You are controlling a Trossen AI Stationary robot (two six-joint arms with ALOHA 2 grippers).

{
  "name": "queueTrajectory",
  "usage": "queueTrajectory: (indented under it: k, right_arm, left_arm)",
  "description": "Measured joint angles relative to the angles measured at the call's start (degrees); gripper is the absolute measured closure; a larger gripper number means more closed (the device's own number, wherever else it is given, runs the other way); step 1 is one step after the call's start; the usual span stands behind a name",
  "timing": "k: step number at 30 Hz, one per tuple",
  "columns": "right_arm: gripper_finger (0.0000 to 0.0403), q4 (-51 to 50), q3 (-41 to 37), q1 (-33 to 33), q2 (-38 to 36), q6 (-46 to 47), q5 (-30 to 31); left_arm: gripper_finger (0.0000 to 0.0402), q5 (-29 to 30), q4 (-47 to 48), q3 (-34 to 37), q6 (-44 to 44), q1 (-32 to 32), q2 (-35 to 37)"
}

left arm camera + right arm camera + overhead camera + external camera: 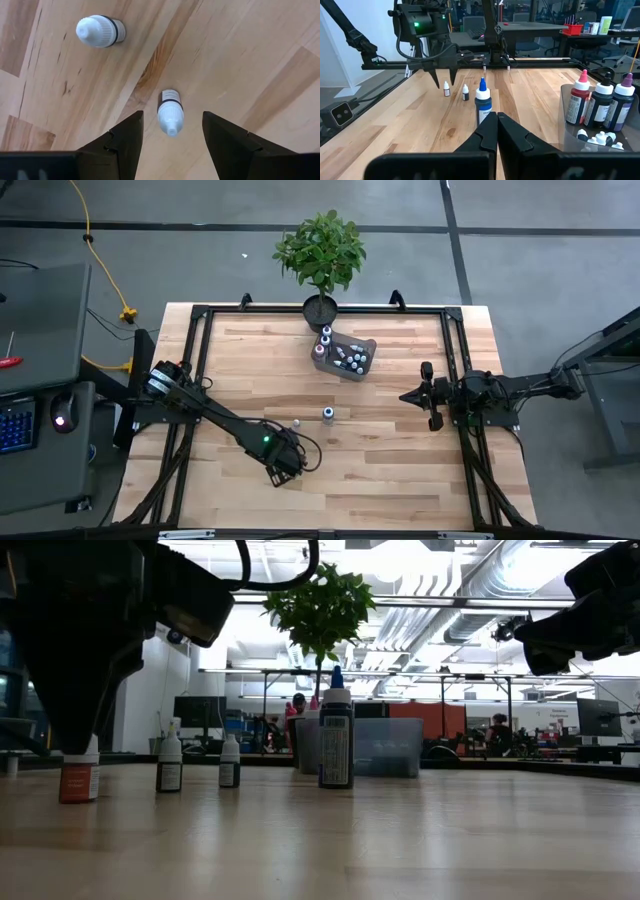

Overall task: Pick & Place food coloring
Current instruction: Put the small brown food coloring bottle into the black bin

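Left hand [283, 473] low over the near-left part of the wooden desk [400, 470], fingers spread apart and pointing down, gripping nothing. In the left wrist view the two dark fingers [125, 140] straddle a small white-capped bottle [170, 112] standing upright on the desk between them, with clear gaps on both sides; no contact visible. A second white-capped bottle [99, 31] stands on the wood farther off in the same view. Low view: the left hand's dark bulk hangs directly above a small bottle with an orange-red label [78, 775], and two more small dark-labelled bottles stand just beyond it, one [170, 764] and another [229, 762], side by side but apart. A taller blue-capped bottle [328, 413] stands alone near the middle of the desk, well apart from the left hand. Clear plastic bin [366, 363] sits at the far centre of the desk, just in front of a potted plant [320, 255]; several food coloring bottles [348, 358] are inside it, some upright at the bin's left end, others lying down. Right wrist view shows three upright ones in the bin with red, black and purple caps [580, 100], plus small white-capped ones lying on the bin floor. Right hand [412, 395] waits above the right side of the desk, clenched tight with its fingers pressed together, empty, pointing toward the centre and the blue-capped bottle.
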State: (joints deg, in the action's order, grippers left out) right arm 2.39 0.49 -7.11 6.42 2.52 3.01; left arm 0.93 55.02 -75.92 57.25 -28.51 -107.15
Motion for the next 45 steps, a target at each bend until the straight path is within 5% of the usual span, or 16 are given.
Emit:
queueTrajectory:
  k: [5, 19, 45]
  right_arm:
    - [0.0400, 0.00, 0.00, 0.00, 0.00, -0.01, 0.00]
    - [0.0400, 0.00, 0.00, 0.01, 0.00, -0.02, 0.01]
    - [0.0400, 0.00, 0.00, 0.00, 0.00, -0.02, 0.02]
  left_arm:
    - [0.0211, -0.02, -0.01, 0.00, 0.00, 0.00, 0.00]
    - [0.0309, 0.09, -0.02, 0.00, -0.44, 0.00, 0.00]
    - [0.0353, -0.17, 0.67, -0.76, -1.51, 0.02, 0.04]
